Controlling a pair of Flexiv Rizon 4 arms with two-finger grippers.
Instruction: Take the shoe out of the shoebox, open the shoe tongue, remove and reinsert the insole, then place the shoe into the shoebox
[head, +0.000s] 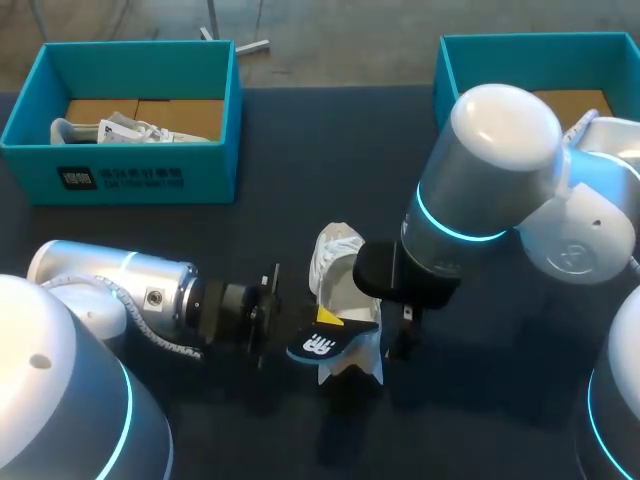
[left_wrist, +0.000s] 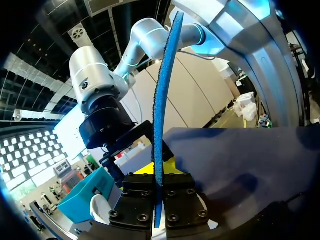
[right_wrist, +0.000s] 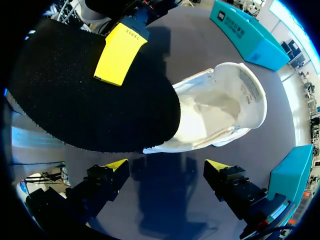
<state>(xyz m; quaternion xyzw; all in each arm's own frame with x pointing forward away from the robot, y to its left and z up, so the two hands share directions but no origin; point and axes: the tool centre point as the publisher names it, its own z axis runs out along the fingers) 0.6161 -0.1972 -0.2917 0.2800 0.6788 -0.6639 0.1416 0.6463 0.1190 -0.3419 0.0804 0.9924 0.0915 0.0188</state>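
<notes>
Our left end effector (left_wrist: 159, 172) is clamped on the insole (left_wrist: 162, 90), which stands edge-on between its fingers and overlaps one end of the white shoe (head: 338, 262). Our right end effector (right_wrist: 166, 166) hangs just beside the shoe, fingers apart with nothing between them. The shoe sits on the dark bench (head: 300, 180), well apart from 2 boxes at the far side: the left shoebox (head: 130, 175), holding another shoe (head: 130, 130), and the right shoebox (head: 490, 65).
</notes>
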